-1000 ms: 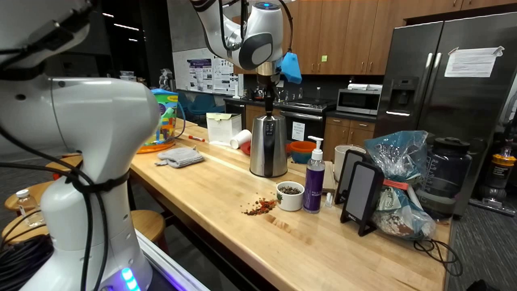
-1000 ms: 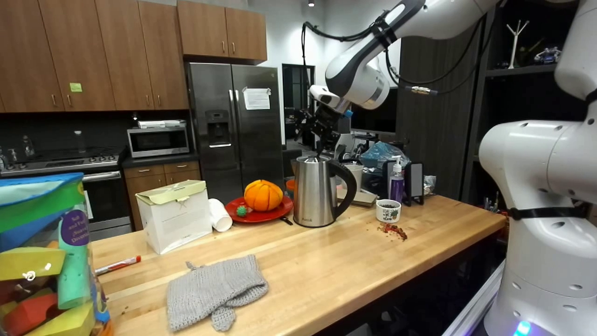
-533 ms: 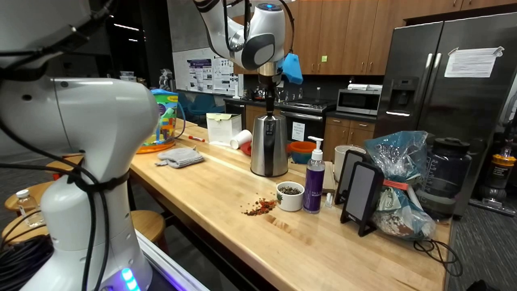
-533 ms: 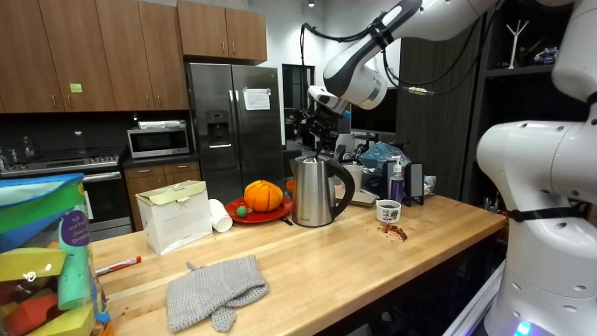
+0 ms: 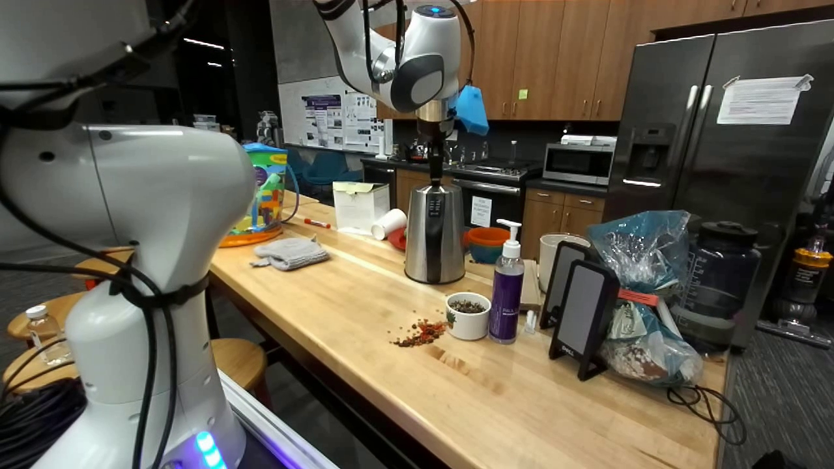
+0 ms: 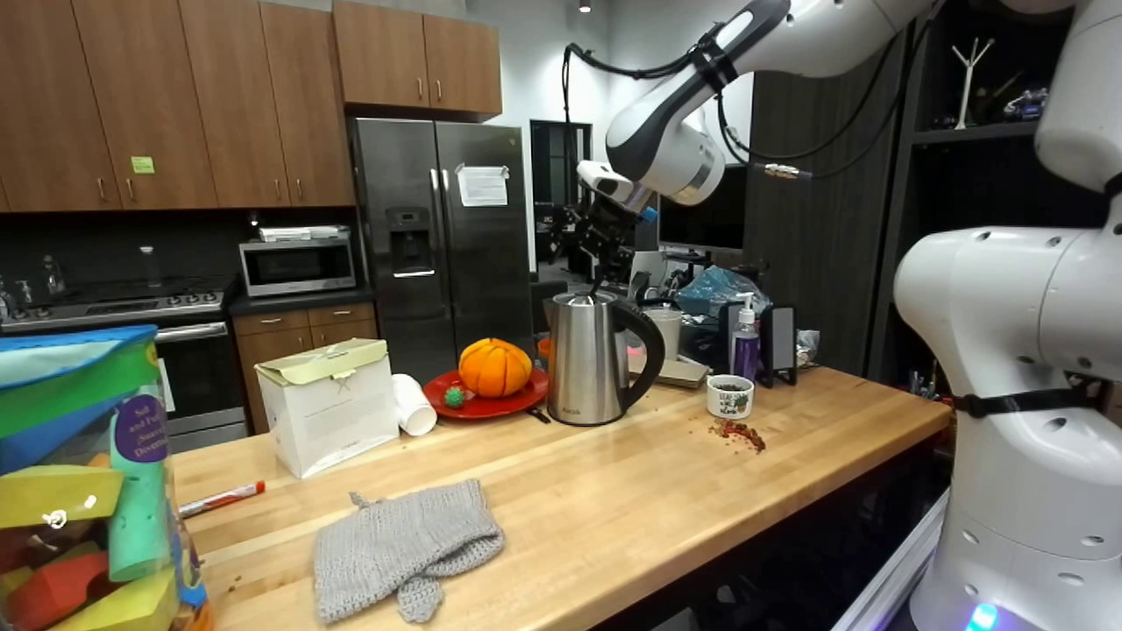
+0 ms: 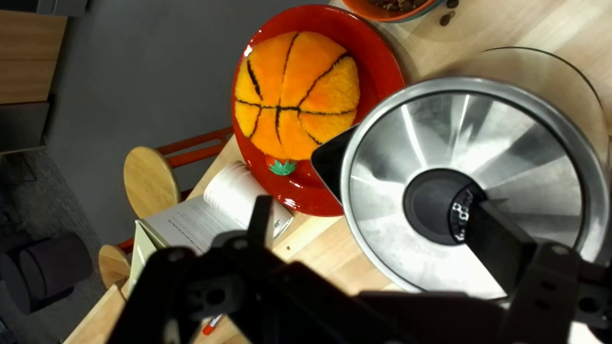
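Observation:
A tall steel kettle (image 5: 432, 244) stands upright on the wooden counter; it also shows in an exterior view (image 6: 583, 364) with its black handle (image 6: 650, 350). My gripper (image 7: 368, 210) is above it with its fingers wide apart and nothing between them. In the wrist view one finger (image 7: 499, 246) reaches over the lid (image 7: 459, 138), its tip at the edge of the round black button (image 7: 430, 205). I cannot tell how hard it presses. The opposite finger (image 7: 260, 215) is outside the kettle, over the counter and in front of a white cup (image 7: 236, 193).
A red plate (image 6: 438, 408) with an orange plush ball (image 6: 494, 367) is beside the kettle. A white box (image 6: 333, 412), grey knitted cloth (image 6: 399, 543), small white bowl (image 5: 470, 326), spilled bits (image 5: 423, 333), purple pump bottle (image 5: 506, 299) and black-framed speakers (image 5: 583, 319) stand or lie around.
The kettle has slid a very little across the counter, and the gripper has moved with it, its fingertip staying at the lid. Other objects have not moved.

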Action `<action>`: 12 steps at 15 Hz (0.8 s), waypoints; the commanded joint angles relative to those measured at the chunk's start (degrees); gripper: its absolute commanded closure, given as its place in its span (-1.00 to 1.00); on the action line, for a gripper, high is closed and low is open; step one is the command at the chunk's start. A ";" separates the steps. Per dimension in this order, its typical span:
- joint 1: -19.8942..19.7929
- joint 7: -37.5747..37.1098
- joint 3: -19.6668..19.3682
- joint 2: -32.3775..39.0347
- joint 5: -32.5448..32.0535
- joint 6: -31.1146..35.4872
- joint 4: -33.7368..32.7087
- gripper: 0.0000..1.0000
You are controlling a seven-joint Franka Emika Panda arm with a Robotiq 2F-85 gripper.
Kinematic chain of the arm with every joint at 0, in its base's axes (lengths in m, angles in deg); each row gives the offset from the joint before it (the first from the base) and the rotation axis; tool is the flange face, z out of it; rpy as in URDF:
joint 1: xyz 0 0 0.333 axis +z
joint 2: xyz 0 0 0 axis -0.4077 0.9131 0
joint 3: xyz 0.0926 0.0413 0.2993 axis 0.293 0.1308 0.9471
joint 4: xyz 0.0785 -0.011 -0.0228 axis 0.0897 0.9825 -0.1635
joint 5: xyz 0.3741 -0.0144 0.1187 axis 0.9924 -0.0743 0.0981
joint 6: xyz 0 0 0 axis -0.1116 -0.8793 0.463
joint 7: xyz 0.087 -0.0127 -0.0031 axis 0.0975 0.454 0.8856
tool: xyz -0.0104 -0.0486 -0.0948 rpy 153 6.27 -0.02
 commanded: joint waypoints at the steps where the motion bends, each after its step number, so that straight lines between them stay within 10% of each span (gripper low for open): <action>1: -1.35 0.21 1.68 -0.41 -1.19 0.10 -0.09 -1.00; 12: -1.92 0.37 2.23 -0.61 -1.47 -0.56 -0.82 -1.00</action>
